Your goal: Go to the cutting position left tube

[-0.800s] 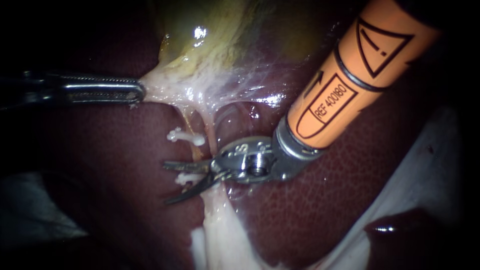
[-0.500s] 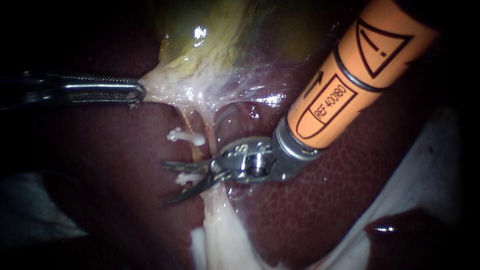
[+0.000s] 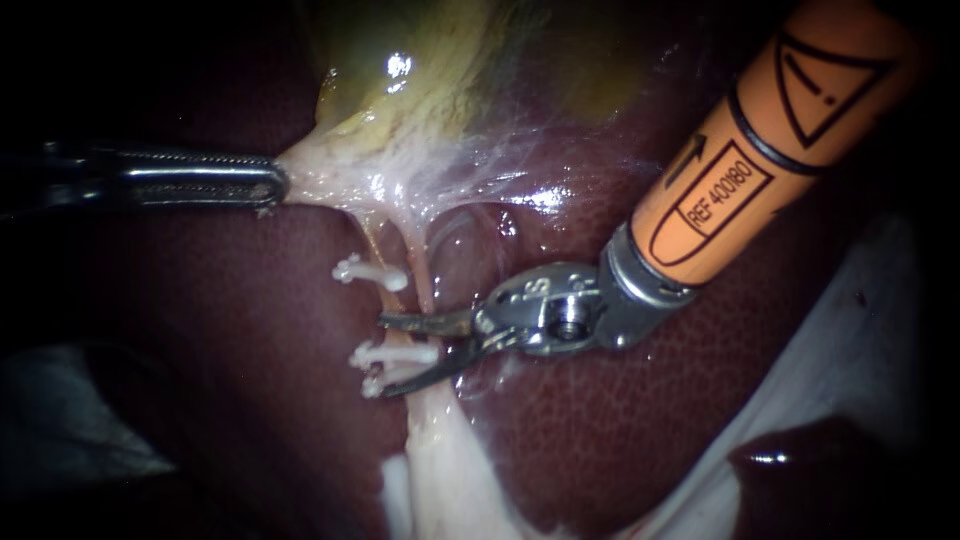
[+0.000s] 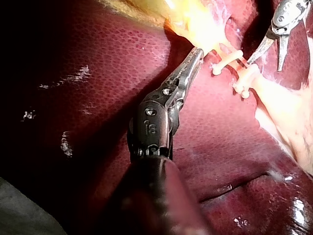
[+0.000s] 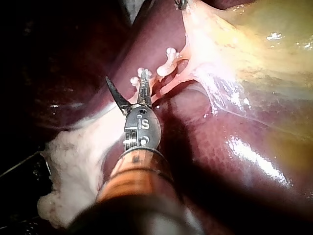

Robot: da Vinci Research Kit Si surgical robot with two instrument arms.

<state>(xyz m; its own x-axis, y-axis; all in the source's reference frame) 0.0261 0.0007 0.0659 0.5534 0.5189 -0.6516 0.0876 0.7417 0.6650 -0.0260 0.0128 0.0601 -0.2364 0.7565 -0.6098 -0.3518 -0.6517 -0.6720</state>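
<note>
- Slim steel left instrument, at centre left, is clamped on pale stringy tissue below the yellow-green gallbladder.
- Orange-sleeved right instrument, entering from upper right, gapes open around the lower white plastic clips on the thin yellowish left tube, centre frame.

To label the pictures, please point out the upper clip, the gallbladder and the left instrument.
upper clip (image 3: 372, 272): endoscope view, its middle.
gallbladder (image 3: 440, 80): endoscope view, its yellowish wall.
left instrument (image 3: 278, 185): endoscope view, jaw tips gripping the gallbladder.
</note>
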